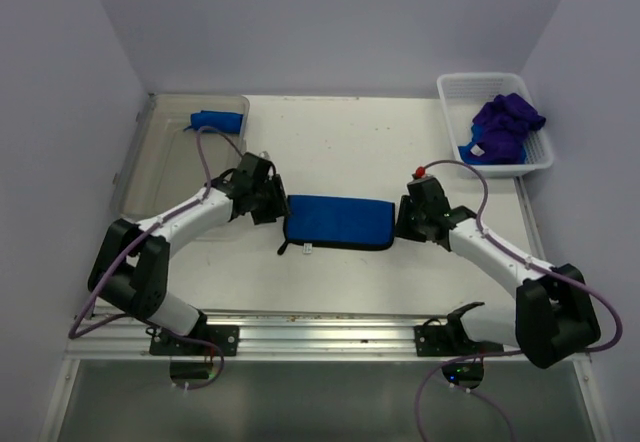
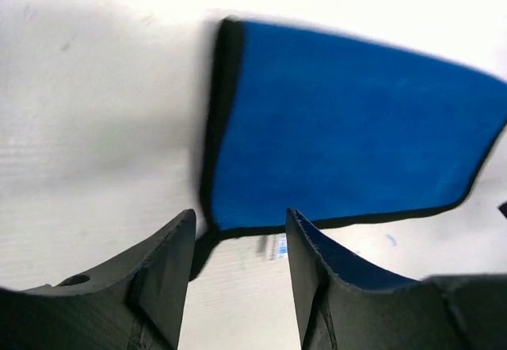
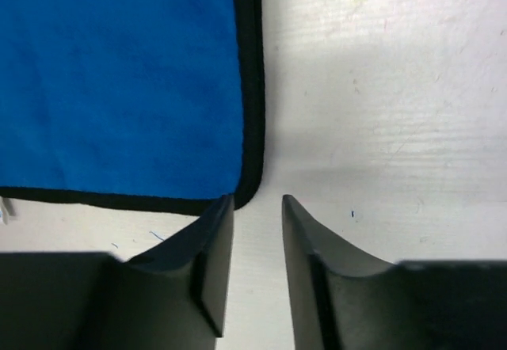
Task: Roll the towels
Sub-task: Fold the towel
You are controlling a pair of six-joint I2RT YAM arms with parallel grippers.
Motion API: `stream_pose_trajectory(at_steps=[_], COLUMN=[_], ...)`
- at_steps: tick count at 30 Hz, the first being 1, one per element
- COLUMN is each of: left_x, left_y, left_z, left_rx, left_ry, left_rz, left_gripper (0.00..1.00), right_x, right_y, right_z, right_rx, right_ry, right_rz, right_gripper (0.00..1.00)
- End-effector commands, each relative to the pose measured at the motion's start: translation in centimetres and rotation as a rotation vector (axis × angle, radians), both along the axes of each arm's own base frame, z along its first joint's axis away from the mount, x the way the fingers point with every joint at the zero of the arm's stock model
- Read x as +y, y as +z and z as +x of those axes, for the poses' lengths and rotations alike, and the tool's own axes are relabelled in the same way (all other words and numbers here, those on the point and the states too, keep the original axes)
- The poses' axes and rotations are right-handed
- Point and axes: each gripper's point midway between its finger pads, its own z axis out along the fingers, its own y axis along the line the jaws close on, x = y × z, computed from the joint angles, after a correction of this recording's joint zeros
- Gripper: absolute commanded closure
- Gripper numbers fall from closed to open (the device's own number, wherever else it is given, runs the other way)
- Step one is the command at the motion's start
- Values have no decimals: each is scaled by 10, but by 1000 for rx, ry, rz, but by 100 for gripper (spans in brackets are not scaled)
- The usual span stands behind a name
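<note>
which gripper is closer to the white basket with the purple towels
Right. The right gripper sits at the blue towel's right end, on the white basket's side; the left gripper is at the towel's left end, farther off.

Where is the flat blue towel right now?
Seen from above, the flat blue towel lies in the middle of the table, between the left gripper and the right gripper.

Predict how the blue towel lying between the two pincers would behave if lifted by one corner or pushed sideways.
Probably floppy: the blue towel lies flat on the table with soft, rounded corners, so lifting one corner would likely leave the rest drooping. It looks thin, so likely light. Its fuzzy nap suggests a push would bunch it rather than slide it.
</note>
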Motion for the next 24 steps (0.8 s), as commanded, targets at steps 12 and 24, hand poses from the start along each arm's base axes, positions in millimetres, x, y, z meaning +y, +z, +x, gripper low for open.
stream_pose_trajectory(at_steps=[12, 24], left_x=[-96, -90], left_y=[22, -5], left_z=[54, 73], left_rx=[-119, -88], left_ry=[-166, -163], left_rz=[-54, 58], left_gripper=[97, 99], right_x=[31, 23], right_y=[15, -19], right_z=[76, 93], right_rx=[-39, 47], right_ry=[11, 5], right_rz=[35, -16], right_gripper=[86, 88])
